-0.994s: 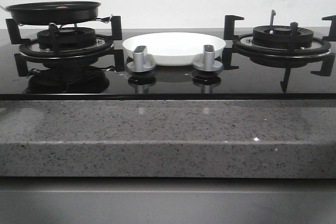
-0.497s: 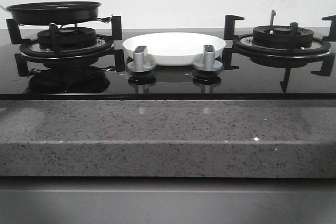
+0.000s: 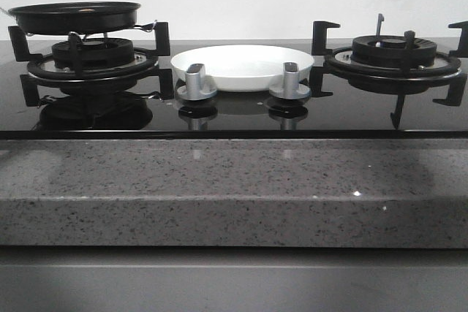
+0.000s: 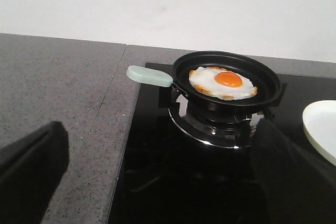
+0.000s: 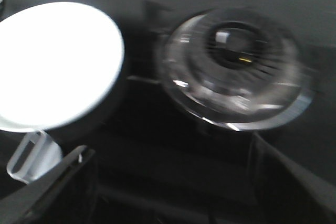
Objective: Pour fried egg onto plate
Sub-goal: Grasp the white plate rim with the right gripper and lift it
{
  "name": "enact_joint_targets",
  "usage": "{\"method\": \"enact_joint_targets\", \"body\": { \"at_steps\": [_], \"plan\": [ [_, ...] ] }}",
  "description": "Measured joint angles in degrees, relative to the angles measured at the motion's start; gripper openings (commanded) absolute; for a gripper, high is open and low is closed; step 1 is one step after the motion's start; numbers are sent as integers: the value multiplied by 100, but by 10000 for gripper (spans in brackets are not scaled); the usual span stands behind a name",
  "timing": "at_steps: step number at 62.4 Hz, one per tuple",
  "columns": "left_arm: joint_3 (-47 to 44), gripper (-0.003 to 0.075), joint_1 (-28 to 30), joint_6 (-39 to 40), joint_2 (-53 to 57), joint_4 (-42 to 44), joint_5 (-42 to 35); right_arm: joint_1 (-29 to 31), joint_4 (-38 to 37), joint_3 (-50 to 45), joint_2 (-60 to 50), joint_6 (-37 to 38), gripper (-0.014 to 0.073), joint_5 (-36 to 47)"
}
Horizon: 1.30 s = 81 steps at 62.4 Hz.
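Egg [image 4: 222,83] in pan [image 4: 226,80] on left burner; plate [image 3: 242,66] between burners. Both pincers, left [image 4: 157,177] and right [image 5: 173,182], spread wide, holding nothing.

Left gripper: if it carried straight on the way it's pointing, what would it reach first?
Probably the frying pan on the burner, holding the fried egg. The open left gripper faces it with bare cooktop between; depth is hard to judge.

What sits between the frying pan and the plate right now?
Only bare black cooktop glass separates the frying pan and the plate, shown in the left wrist view.
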State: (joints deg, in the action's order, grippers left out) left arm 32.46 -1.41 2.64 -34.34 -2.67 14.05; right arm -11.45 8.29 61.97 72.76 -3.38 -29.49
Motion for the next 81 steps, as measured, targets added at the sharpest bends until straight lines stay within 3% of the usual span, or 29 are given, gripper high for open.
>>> {"method": "enact_joint_targets", "body": {
  "at_steps": [13, 36, 55, 63, 73, 81],
  "plan": [
    [0, 690, 0, 0, 0, 0, 0, -314, 12, 1623, 1662, 0, 351, -598],
    [12, 690, 0, 0, 0, 0, 0, -318, 191, 5099, 4435, -518, 349, -2977],
    [12, 691, 0, 0, 0, 0, 0, -327, 239, 6970, 5843, -635, 335, -4084],
    [12, 690, 0, 0, -22, 0, 0, -327, 270, 7110, 5935, -635, 188, -4138],
    [12, 691, 0, 0, -97, 0, 0, -331, 293, 7187, 5948, -635, -99, -4163],
    [12, 690, 0, 0, -116, 0, 0, -300, 397, 7242, 5948, -610, -108, -4163]
  ]
}}
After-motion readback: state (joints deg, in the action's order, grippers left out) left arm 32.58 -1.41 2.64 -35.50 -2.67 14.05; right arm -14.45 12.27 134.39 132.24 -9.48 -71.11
